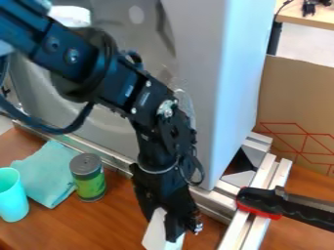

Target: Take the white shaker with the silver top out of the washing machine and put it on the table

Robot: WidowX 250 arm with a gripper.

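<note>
Nearest, at the bottom edge of the view, a smooth white piece with straight edges is at the lower end of the black two-finger gripper, which overlaps it in the view; I cannot tell whether the gripper is wide or narrow, or whether it has hold of the piece. The gripper hangs down over the brown wooden bench. On the left, an open turquoise cup stands upright near a short cylindrical can with a green label and a grey lid. On the right, a black-handled tool with a red part beneath lies across silvery metal rails. The can stands beside a folded, rumpled turquoise cloth, which is spread behind and beside the cup. Past these, a large pale grey, box-like structure with a flat upright side rises behind another metal rail. The black robot arm slants across in front of it from the upper left. Beyond, on the right, is a brown cardboard sheet with red lines, and farthest off, in the top right corner, a light wooden table bears a small black object
</note>
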